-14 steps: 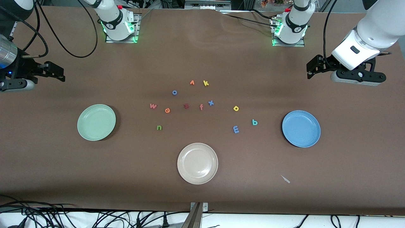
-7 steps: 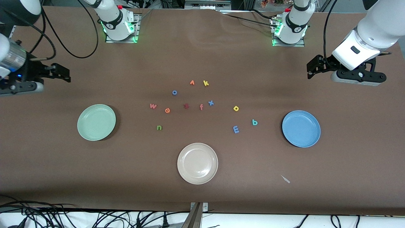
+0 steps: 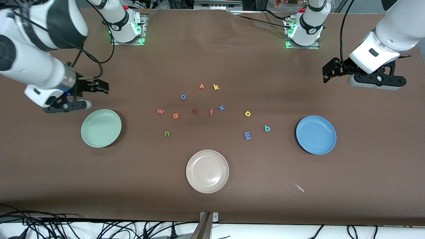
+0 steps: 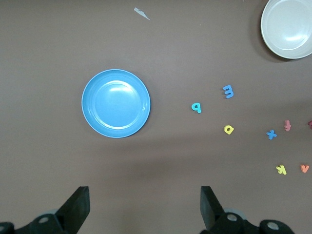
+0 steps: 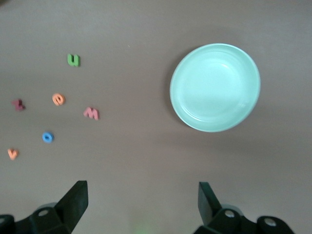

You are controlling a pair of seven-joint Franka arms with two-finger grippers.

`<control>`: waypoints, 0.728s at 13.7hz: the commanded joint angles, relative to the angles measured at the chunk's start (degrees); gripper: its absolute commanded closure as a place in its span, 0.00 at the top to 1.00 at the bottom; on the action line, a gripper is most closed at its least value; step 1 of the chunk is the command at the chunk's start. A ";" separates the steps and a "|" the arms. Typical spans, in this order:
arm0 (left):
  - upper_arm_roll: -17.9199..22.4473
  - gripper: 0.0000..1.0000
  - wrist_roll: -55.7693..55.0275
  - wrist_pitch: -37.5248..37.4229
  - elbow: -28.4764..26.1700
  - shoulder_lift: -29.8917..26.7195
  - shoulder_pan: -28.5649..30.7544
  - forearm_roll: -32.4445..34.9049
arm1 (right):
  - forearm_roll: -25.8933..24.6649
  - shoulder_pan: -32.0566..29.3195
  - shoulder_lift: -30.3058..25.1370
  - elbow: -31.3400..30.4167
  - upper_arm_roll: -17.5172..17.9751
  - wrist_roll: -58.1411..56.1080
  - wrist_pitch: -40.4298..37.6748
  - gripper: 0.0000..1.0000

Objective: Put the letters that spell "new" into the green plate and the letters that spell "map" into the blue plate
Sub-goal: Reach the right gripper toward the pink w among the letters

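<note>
The green plate (image 3: 101, 128) lies toward the right arm's end of the table, the blue plate (image 3: 316, 134) toward the left arm's end. Between them lie the salmon w (image 3: 160, 111), orange e (image 3: 175, 115) and green n (image 3: 167, 133), then the yellow a (image 3: 247, 113), teal p (image 3: 267, 128) and blue m (image 3: 247, 135). My right gripper (image 3: 100, 87) hangs open and empty over the table beside the green plate (image 5: 215, 87). My left gripper (image 3: 328, 73) waits open and empty over the table beside the blue plate (image 4: 116, 103).
A beige plate (image 3: 207, 171) sits nearer the front camera, midway along the table. Other letters lie among the task's: blue o (image 3: 183, 97), yellow k (image 3: 216, 87), dark red z (image 3: 195, 111), salmon f (image 3: 211, 112), blue x (image 3: 221, 108). A small pale scrap (image 3: 299, 188) lies near the front edge.
My right arm has swung in from the table's end toward the middle, and its gripper now hangs close to the green plate. The left arm and all letters have stayed put.
</note>
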 commanded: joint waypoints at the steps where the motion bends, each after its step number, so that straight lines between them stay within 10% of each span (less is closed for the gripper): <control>1: -0.32 1.00 1.00 -0.32 -0.12 -0.85 0.39 1.22 | 0.68 4.40 -1.01 -8.22 -0.32 4.79 8.75 1.00; 10: -0.15 1.00 1.00 -0.32 -0.12 -0.85 0.48 1.22 | -0.46 12.06 5.57 -23.36 -0.32 -1.60 32.07 1.00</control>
